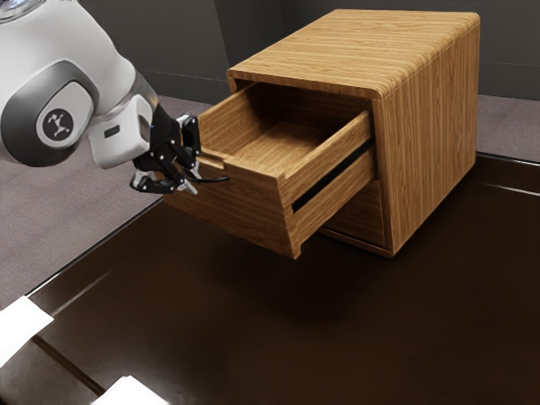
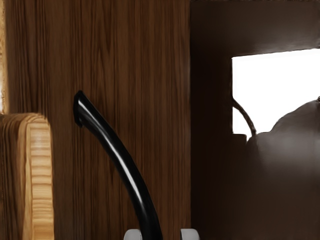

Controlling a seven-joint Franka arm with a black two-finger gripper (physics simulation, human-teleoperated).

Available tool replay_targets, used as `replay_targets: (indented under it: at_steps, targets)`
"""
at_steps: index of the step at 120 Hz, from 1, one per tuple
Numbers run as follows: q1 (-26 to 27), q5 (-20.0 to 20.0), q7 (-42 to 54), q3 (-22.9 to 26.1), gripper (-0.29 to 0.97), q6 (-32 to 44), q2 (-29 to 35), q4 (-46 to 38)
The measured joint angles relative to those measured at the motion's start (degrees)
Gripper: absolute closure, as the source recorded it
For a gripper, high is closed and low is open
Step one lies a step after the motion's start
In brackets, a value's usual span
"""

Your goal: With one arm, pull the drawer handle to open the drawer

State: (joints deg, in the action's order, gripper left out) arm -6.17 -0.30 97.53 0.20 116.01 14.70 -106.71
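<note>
The handle [image 2: 117,155] is set inside the hand [image 1: 181,169] — pinched or hooked cannot be told — so the drawer [image 1: 253,215] can be drawn toward it.

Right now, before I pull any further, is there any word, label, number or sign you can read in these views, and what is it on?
No readable words or numbers.
On the arm joint cap: a white logo symbol, no letters.
On the white hand housing: a small dark mark, too small to read.
On the cabinet, drawer and handle: no markings.
On the white sheets: blank.
</note>
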Motion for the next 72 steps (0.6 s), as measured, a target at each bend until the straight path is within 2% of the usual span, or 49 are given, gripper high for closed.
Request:
replay_targets:
  at_steps: [43,52,62,72]
  targets:
    - [0.22,0.13,-0.39,0.39,0.55,-1.5,3.16,1.31]
    - [2.25,-0.49,-2.71,0.49,0.51,-6.3,3.15,12.24]
    - [3.86,-3.07,-11.94,0.23,0.34,-15.68,-3.9,28.88]
    - [3.97,-2.94,-23.78,-0.83,0.23,-22.97,-7.12,34.36]
